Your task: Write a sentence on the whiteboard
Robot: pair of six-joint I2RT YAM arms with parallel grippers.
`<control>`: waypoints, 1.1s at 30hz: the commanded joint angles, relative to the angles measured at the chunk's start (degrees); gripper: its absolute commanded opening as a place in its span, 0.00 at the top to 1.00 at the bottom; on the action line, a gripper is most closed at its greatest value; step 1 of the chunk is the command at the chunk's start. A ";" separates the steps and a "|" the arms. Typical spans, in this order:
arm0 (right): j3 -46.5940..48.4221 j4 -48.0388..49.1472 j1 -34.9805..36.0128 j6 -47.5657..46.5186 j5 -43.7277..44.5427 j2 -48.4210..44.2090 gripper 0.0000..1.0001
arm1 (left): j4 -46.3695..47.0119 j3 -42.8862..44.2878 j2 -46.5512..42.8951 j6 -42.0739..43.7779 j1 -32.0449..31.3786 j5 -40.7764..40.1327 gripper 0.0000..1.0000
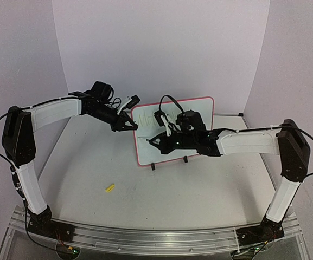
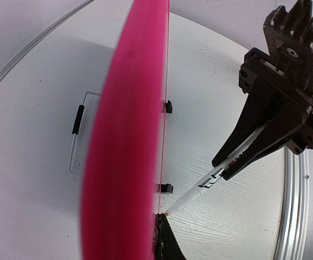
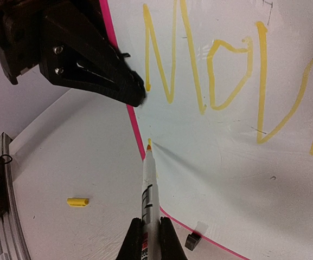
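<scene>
The whiteboard [image 1: 199,116] stands upright on two black feet, pink-red frame round a white face. On it is the sentence [image 3: 221,70], yellow letters that begin "MOV". My left gripper [image 1: 132,126] is shut on the board's left frame [image 2: 123,141]; one finger [image 2: 167,244] shows against the face, the other is hidden behind the frame. My right gripper [image 3: 149,225] is shut on a white marker [image 3: 148,189]. The yellow tip [image 3: 148,143] sits at the face's left edge, below the "M". I cannot tell whether it touches.
A yellow marker cap [image 1: 109,188] lies on the table in front of the board, to the left. A black foot [image 3: 193,240] juts out under the frame. The metal rail [image 1: 145,238] runs along the near table edge.
</scene>
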 commanded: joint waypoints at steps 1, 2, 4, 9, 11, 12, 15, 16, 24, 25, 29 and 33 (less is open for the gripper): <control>2.67 2.07 0.31 0.41 1.71 1.35 1.00 | -2.22 -0.65 0.20 4.57 -0.07 -7.66 1.00; 2.70 2.19 0.32 0.48 1.84 1.38 1.00 | -2.23 -0.64 0.20 4.58 -0.07 -7.69 1.00; 2.82 2.48 0.35 0.65 2.19 1.51 1.00 | -2.21 -0.61 0.27 4.61 -0.07 -7.73 1.00; 2.19 3.45 0.37 1.07 3.74 1.31 1.00 | -2.22 -0.67 0.29 4.72 -0.11 -7.83 1.00; 1.36 3.97 0.33 1.16 5.08 0.52 1.00 | -2.21 -0.64 0.29 4.71 -0.08 -7.84 1.00; 0.88 4.10 0.34 1.12 5.78 0.05 1.00 | -2.23 -0.62 0.29 4.68 -0.07 -7.83 1.00; -0.59 4.12 0.28 0.87 7.45 -1.24 1.00 | -2.18 -0.64 0.29 4.68 -0.08 -7.80 1.00; -1.07 4.12 0.29 0.80 7.89 -1.67 1.00 | -2.15 -0.62 0.29 4.69 -0.07 -7.75 1.00; -3.88 4.12 0.27 0.88 9.69 -3.62 1.00 | -2.18 -0.52 0.45 4.57 -0.10 -7.58 1.00; -3.87 4.09 0.29 0.90 9.67 -3.60 1.00 | -2.16 -0.52 0.46 4.59 -0.10 -7.59 1.00; -2.80 3.50 0.30 0.73 8.10 -2.42 1.00 | -2.17 -0.58 0.49 4.61 -0.10 -7.47 1.00; -1.01 2.28 0.33 0.44 6.73 -0.38 1.00 | -2.16 -0.57 0.55 4.56 -0.12 -7.48 1.00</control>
